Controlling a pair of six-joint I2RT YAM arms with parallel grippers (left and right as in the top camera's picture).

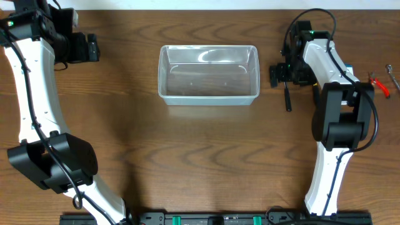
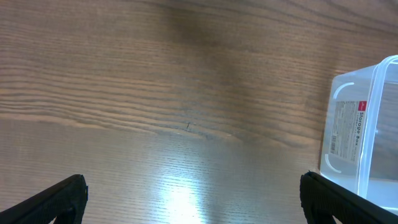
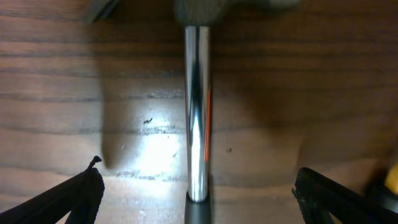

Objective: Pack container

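The clear plastic container (image 1: 209, 74) stands empty at the back middle of the table; its left end with a label shows in the left wrist view (image 2: 364, 130). My left gripper (image 1: 92, 47) (image 2: 193, 202) is open and empty over bare wood, left of the container. My right gripper (image 1: 280, 74) (image 3: 198, 196) is open, right of the container, its fingers on either side of a tool with a chrome shaft (image 3: 197, 106) and a black handle (image 1: 287, 99), not closed on it. The tool's grey head (image 3: 205, 9) is blurred at the top edge.
Red-handled pliers (image 1: 379, 85) and another small metal tool (image 1: 391, 72) lie at the far right edge. A yellow object (image 3: 392, 179) peeks in at the right of the right wrist view. Both arm bases stand at the front.
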